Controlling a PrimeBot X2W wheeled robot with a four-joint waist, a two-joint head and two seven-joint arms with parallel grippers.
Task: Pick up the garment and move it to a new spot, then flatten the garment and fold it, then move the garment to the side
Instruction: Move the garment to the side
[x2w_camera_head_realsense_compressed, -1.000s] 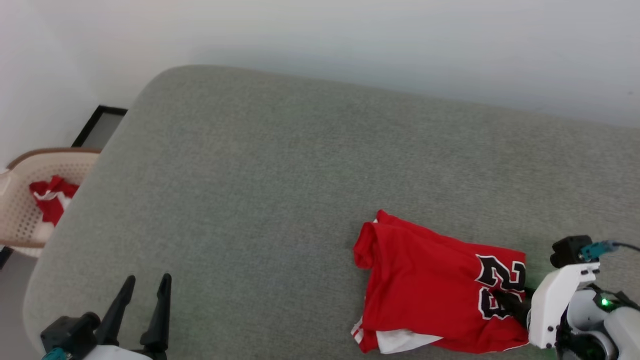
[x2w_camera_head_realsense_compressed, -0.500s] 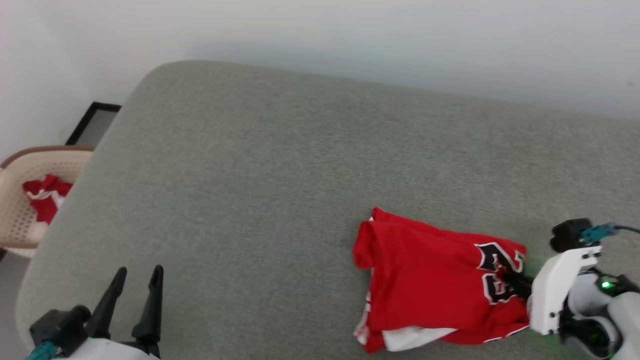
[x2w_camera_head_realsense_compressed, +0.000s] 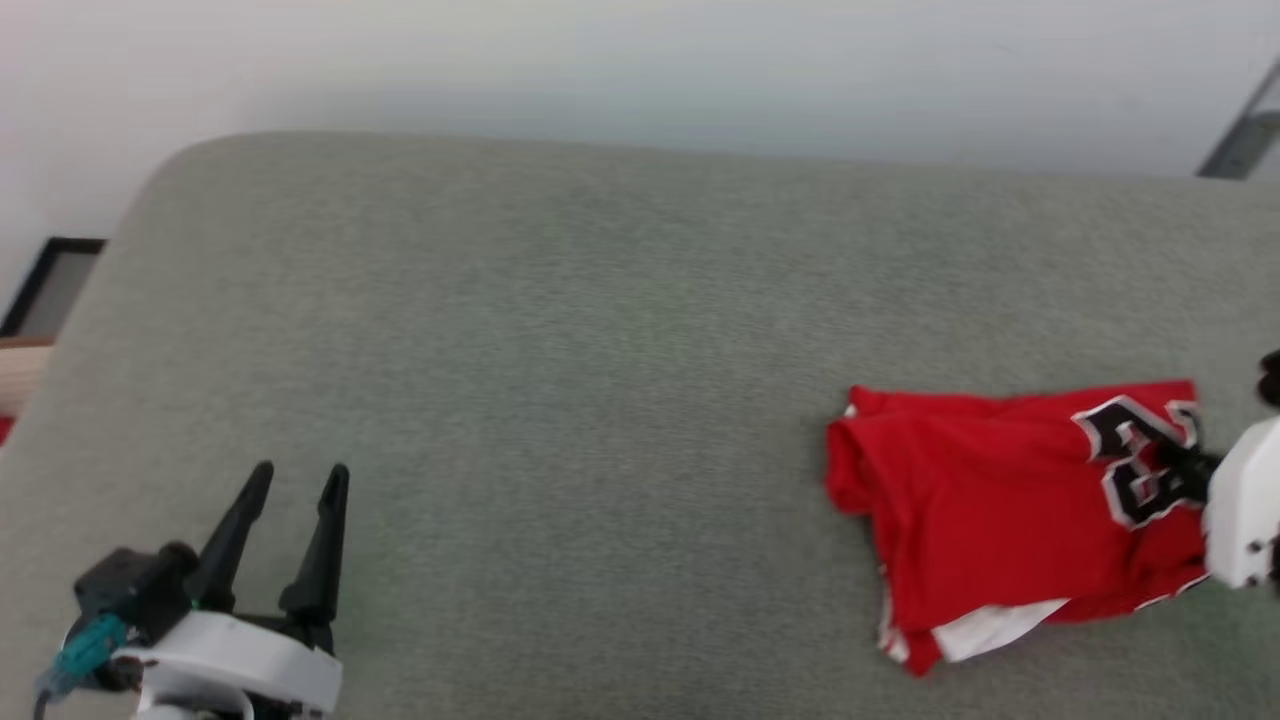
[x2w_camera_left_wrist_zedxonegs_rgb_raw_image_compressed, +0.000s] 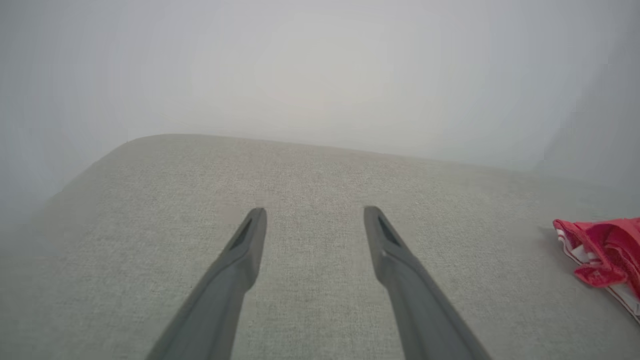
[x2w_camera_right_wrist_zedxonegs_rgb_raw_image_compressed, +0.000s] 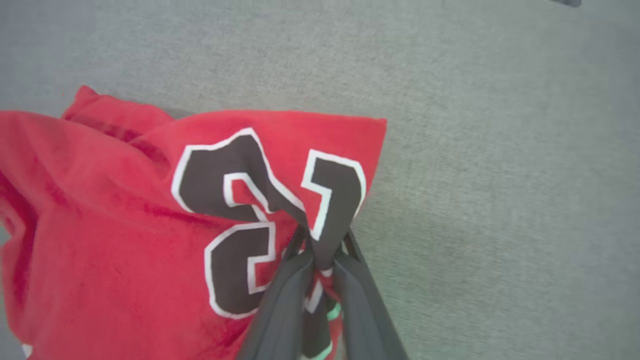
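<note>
The folded red jersey (x2w_camera_head_realsense_compressed: 1000, 500) lies on the grey fabric surface (x2w_camera_head_realsense_compressed: 600, 330), well to the right of the left tool (x2w_camera_head_realsense_compressed: 300, 470). Its long axis runs sideways, with the "23" end farthest from that tool. The right tool (x2w_camera_right_wrist_zedxonegs_rgb_raw_image_compressed: 322, 260) is clamped on that end; the left tool's fingers are spread, holding nothing.

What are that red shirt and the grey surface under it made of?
The garment: seemingly soft knit fabric, matte; it puckers where the right gripper pinches it. The grey surface: looks like woven upholstery cloth, fine weave visible, rounded edges hinting at padding.
</note>
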